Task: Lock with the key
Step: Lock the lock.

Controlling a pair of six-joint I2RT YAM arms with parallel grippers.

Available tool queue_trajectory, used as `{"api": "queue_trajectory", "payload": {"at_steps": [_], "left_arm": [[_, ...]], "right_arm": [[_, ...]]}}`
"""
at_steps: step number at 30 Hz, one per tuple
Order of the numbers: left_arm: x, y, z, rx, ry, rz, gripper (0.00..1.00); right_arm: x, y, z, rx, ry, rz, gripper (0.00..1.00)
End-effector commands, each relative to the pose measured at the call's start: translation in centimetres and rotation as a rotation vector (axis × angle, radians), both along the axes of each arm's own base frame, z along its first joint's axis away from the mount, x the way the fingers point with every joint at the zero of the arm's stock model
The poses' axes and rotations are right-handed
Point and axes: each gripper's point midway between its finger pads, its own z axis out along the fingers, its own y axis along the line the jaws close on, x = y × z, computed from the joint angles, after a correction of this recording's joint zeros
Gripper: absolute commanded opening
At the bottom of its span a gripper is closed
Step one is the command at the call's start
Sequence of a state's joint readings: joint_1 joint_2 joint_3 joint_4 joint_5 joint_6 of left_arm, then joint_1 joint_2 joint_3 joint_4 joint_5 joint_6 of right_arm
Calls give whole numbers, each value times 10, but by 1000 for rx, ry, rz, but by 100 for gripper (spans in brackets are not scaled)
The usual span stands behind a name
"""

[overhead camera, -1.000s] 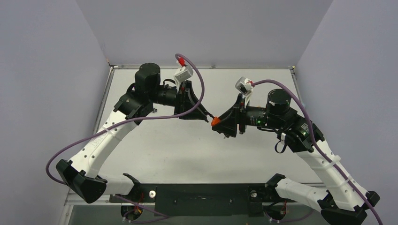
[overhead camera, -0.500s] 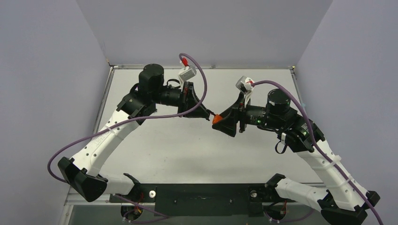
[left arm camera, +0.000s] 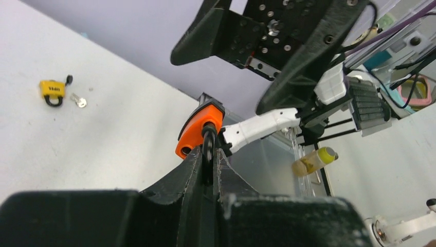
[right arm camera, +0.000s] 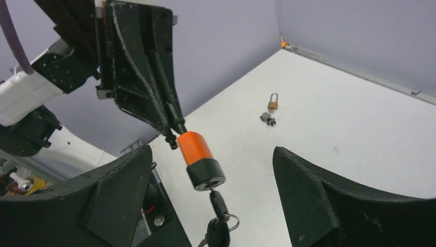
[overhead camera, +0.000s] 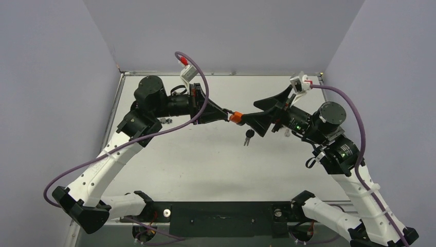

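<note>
Near the centre of the overhead view, the left pincer (left arm camera: 207,154) is clenched on the black shackle (left arm camera: 208,135) of an orange padlock (left arm camera: 199,128) and holds it up off the white counter (overhead camera: 205,164). In the right wrist view the lock slants down from upper left to lower centre, with its black base lowest. A black-headed key (right arm camera: 218,203) sits in the keyhole in that base and hangs below it. A key ring (right arm camera: 231,222) with a second key dangles at the bottom edge of the frame. Whether the shackle is pushed home cannot be told.

The right pincer (right arm camera: 212,152) is released, with its jaws spread wide. One finger stands to each side of the padlock and neither touches it.

A small yellow padlock (left arm camera: 52,91) lies on the counter at the upper left of the left wrist view, with a silver key (left arm camera: 78,100) just beside it. A small brass padlock (right arm camera: 272,103) lies at the upper centre of the right wrist view, with dark keys at its lower end. These are not the same lock.
</note>
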State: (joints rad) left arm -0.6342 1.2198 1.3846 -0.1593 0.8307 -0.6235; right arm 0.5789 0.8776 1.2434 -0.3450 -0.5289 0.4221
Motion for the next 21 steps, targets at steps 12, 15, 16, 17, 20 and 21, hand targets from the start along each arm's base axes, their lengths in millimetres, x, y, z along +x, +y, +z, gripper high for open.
{"api": "queue_trajectory", "payload": {"at_steps": [12, 15, 16, 17, 20, 21], "left_arm": [[-7, 22, 126, -287, -33, 181, 0], [-8, 23, 134, -305, -35, 182, 0], [-9, 24, 135, -309, -37, 182, 0], [-10, 23, 137, -314, -37, 179, 0], [-12, 24, 140, -318, -41, 176, 0], [-13, 24, 141, -318, -41, 175, 0]], "right_arm": [[-21, 12, 115, 276, -265, 190, 68], [-24, 15, 117, 284, -268, 214, 64], [-25, 17, 117, 285, -265, 222, 63], [-25, 18, 117, 284, -264, 223, 62], [-27, 19, 117, 288, -265, 229, 58], [-29, 20, 119, 293, -270, 234, 57]]}}
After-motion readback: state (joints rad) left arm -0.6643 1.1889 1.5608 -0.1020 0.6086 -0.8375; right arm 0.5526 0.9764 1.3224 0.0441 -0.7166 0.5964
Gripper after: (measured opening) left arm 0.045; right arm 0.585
